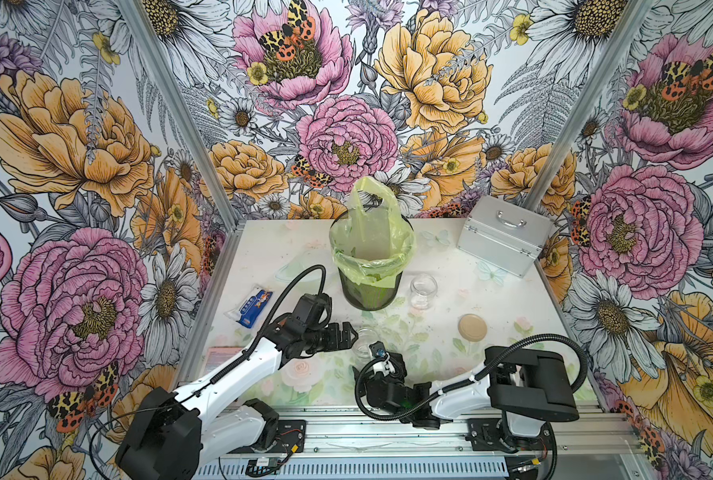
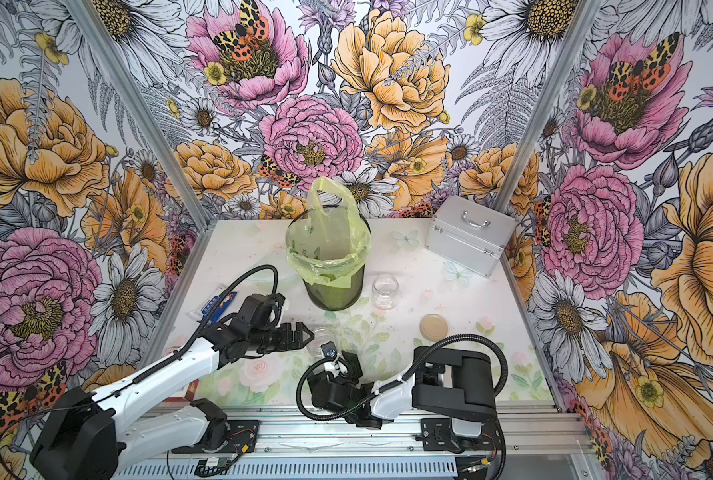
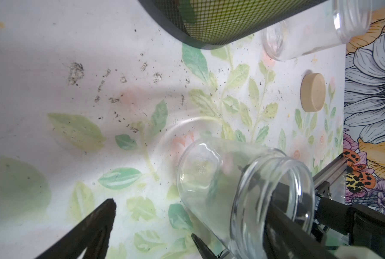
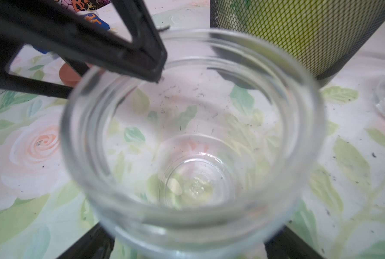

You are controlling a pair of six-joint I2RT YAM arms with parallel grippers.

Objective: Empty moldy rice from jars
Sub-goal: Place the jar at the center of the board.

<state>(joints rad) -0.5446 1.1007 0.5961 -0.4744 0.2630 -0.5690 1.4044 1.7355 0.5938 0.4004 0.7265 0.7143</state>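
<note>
jar (image 4: 193,157) upright, empty | right gripper (image 4: 187,244) released, jaws flanking it | left gripper (image 3: 151,218) open, at rim | packet (image 1: 250,307) print unreadable

Both top views look steeply down from high on the near side onto the whole counter (image 1: 288,241) — nearly the same picture. Each wrist view sits close to one open jar (image 3: 220,179) — both also catch the mesh bin (image 4: 299,33).

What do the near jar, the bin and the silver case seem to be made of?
Near jar: likely clear glass; thick glossy rim, table pattern shows through. Bin: black mesh, probably metal, lined with thin yellow-green plastic bag. Case: probably aluminium; matt silver panels, shiny handle.
</note>
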